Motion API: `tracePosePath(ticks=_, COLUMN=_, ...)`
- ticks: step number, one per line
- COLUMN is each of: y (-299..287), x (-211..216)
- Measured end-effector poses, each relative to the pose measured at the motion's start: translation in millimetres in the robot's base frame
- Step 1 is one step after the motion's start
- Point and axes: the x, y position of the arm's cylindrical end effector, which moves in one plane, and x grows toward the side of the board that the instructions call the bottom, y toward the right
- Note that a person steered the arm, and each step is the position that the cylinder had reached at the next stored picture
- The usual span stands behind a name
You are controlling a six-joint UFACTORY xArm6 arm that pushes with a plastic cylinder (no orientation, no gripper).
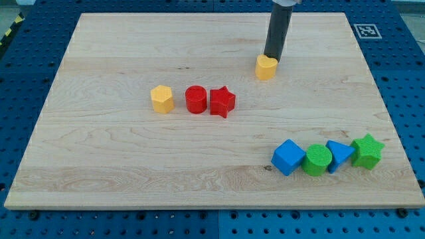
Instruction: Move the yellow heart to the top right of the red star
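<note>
The yellow heart [266, 67] lies in the upper middle-right of the wooden board, up and to the right of the red star [222, 102]. My tip [271, 58] touches the heart's top right edge; the dark rod rises from there out of the view's top. The red star sits mid-board with a red cylinder [196, 99] touching its left side.
A yellow hexagon [162, 99] lies left of the red cylinder. A row of blue cube [288, 157], green cylinder [317, 160], blue triangle [339, 155] and green star [366, 151] sits at the lower right. The board [99, 166] rests on a blue pegboard; a marker tag [366, 30] is at top right.
</note>
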Motion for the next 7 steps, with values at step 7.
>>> tracePosePath(ticks=7, y=-31, x=48)
